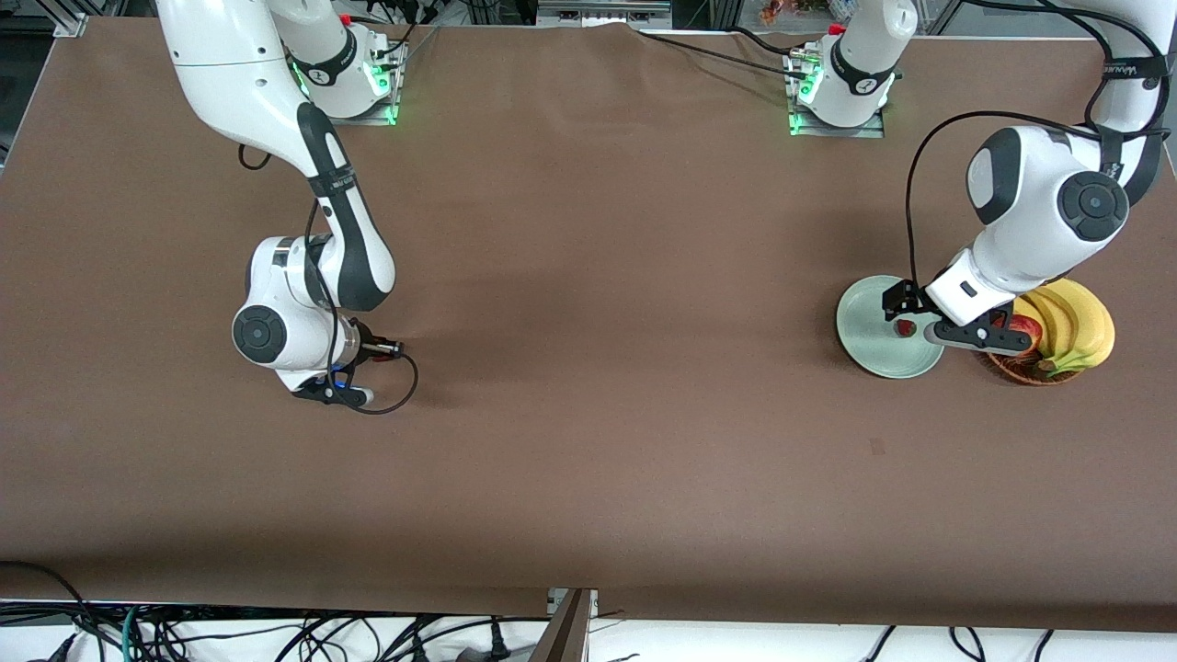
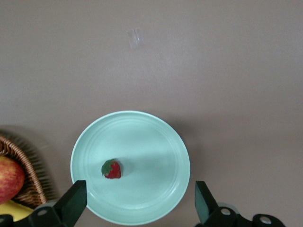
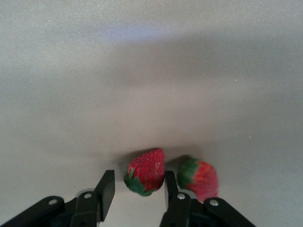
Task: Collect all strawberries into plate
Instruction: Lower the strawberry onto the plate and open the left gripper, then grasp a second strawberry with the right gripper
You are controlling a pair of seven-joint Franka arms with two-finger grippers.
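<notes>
Progress: one of three strawberries collected, two outstanding. Plate (image 2: pixel 130 165), pale mint, beside the basket (image 1: pixel 1030 366) of bananas (image 1: pixel 1076 326) and apple (image 2: pixel 9 178) at the left arm's end: holds one strawberry (image 2: pixel 112 169), with the left gripper (image 2: pixel 137 208) above it, jaws spread and empty. Right gripper (image 3: pixel 137 191), low at the table (image 1: pixel 588 368) at the right arm's end: fingers parted around a second strawberry (image 3: pixel 146 172), not visibly clamped; the third strawberry (image 3: pixel 201 178) lies just beside it.

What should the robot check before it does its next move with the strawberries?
1. One strawberry lies on the plate: ok.
2. Left gripper open, over the plate, holding nothing: ok.
3. Right gripper is low at the right arm's end of the table, with a second strawberry between its fingers: ok.
4. Fingers closed on that berry: not ok.
5. Third strawberry beside it, outside the fingers, not on the plate: not ok.
</notes>
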